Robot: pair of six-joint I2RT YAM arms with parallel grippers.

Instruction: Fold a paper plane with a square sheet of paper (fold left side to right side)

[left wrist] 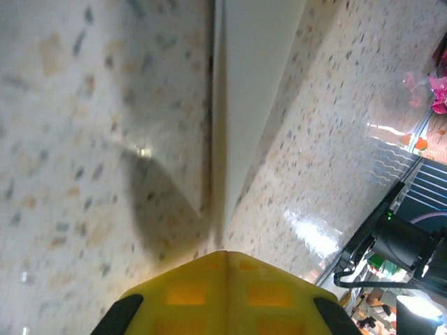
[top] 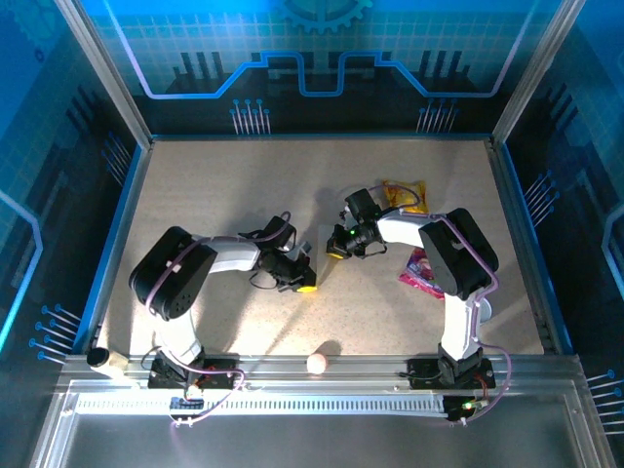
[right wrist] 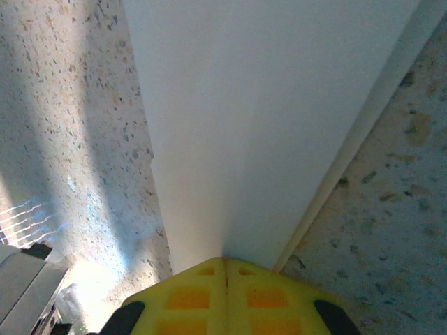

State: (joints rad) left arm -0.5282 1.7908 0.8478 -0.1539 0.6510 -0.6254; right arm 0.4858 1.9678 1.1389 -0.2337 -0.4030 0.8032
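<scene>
While left jaws and right jaws are clenched shut, both touch folded paper [right wrist: 265, 105].

Speckled worktop [top: 214, 185]: I note creased white paper [right wrist: 265, 125] at centre; yellow packet [top: 405, 195] far right, pink wrapper [top: 419, 271] nearer.

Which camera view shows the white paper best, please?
The right wrist view: the paper spreads broad there, its layered edge plain. The left wrist view catches a narrow creased strip of it; from above it barely stands out from the pale table.
</scene>
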